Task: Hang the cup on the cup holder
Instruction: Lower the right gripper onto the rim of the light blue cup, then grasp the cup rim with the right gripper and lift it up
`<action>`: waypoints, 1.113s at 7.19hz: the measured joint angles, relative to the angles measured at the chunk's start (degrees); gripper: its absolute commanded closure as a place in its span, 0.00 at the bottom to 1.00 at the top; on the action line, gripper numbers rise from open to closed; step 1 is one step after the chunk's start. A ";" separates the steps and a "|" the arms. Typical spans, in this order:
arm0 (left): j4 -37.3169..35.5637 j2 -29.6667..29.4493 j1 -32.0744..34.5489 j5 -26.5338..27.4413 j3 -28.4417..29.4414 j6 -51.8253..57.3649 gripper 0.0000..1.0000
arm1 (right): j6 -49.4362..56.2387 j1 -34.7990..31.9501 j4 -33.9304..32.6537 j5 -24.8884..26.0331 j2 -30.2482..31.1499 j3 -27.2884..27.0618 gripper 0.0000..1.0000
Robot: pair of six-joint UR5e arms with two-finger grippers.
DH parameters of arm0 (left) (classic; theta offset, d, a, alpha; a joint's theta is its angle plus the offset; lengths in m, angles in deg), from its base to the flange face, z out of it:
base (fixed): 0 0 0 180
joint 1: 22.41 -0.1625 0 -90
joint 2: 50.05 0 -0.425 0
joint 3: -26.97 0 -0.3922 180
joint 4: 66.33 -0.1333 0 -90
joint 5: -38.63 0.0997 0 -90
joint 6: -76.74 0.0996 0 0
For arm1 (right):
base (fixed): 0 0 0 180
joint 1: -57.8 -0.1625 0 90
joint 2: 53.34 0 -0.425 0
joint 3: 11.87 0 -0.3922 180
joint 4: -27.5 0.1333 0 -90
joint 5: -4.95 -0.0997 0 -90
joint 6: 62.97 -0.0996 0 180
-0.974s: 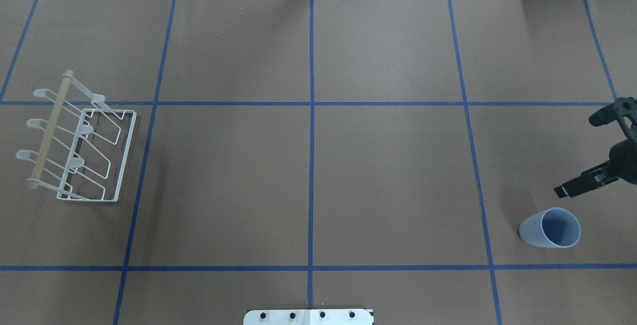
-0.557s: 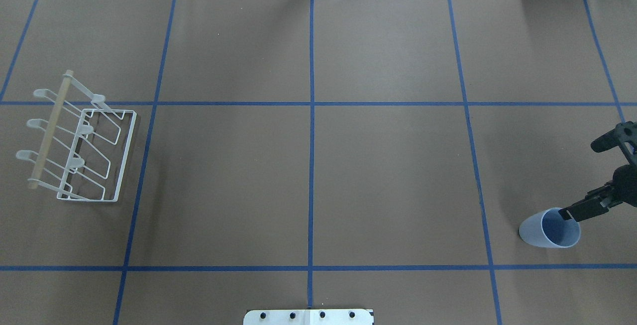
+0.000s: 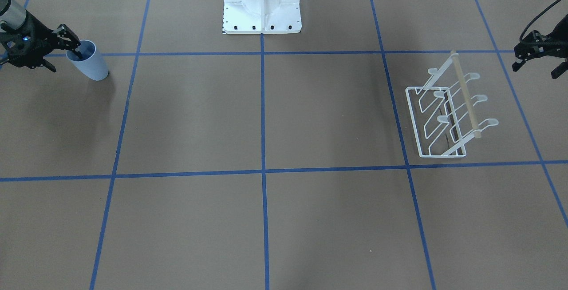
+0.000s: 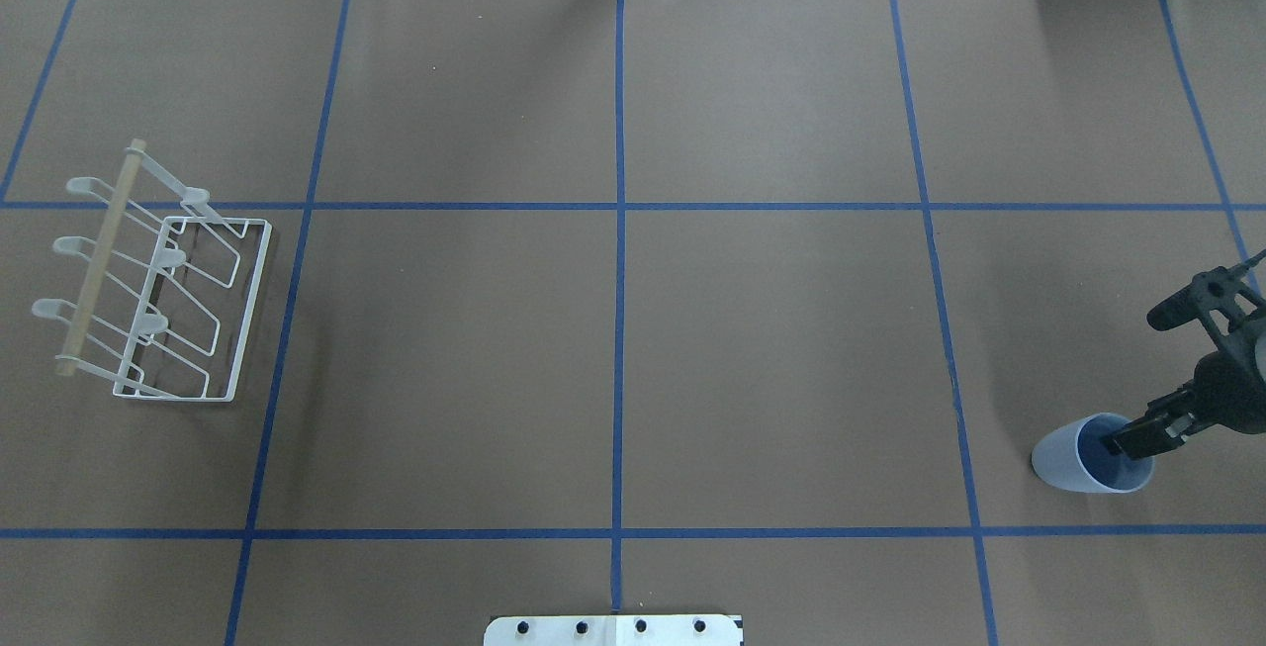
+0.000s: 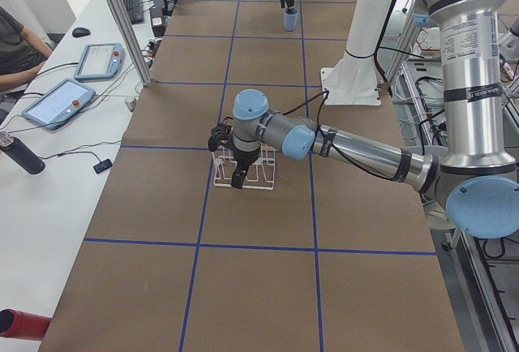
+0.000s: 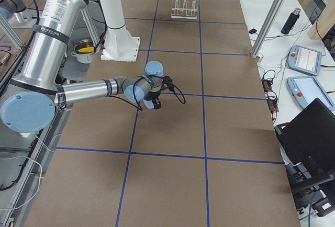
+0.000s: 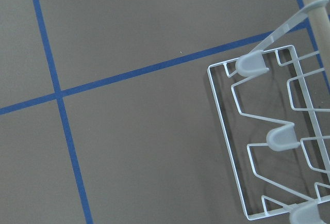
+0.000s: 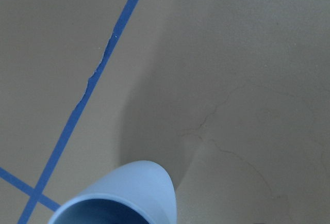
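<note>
right claw (image 4: 1130, 384) has dropped from beside the pale blue plastic tumbler (image 4: 1073, 458); one finger now dips inside its mouth, jaws spread, so a rim grasp looks next. the tumbler stands unmoved on the brown surface (image 4: 771, 349), well apart from the white wire rack (image 4: 168, 310), near which the left claw (image 3: 534, 70) hangs released.

Bare table (image 4: 771, 369) between cup (image 4: 1063, 458), cup holder (image 4: 100, 258)

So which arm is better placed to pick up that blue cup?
The right. The right gripper is open with one finger dipped inside the cup, at its mouth, while the left gripper hangs far across the table, near the cup holder.
</note>
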 measured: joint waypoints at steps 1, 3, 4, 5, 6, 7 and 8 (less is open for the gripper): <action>0.00 0.00 0.00 0.00 -0.01 0.00 0.02 | 0.01 1.45 0.01 0.26 0.00 0.09 1.00; 0.00 -0.05 0.00 -0.03 -0.02 -0.06 0.02 | -0.02 2.59 -0.01 0.31 0.21 0.12 1.00; 0.00 -0.07 -0.01 -0.03 -0.02 -0.08 0.02 | -0.06 1.68 -0.04 -0.62 0.16 0.05 1.00; 0.02 -0.08 -0.05 -0.06 -0.02 -0.09 0.02 | -0.09 -1.05 -0.04 -3.36 -0.13 -0.11 1.00; 0.06 -0.09 -0.07 -0.08 -0.06 -0.09 0.02 | -0.27 -4.97 -0.02 -7.52 -0.77 -0.27 1.00; 0.08 -0.23 -0.14 -0.08 -0.09 -0.09 0.02 | -1.38 -8.43 -0.01 -11.24 -2.11 -0.24 1.00; 0.28 -0.91 -0.25 -0.17 -0.14 -0.01 0.02 | -4.66 -10.15 -0.01 -13.11 -4.79 0.15 1.00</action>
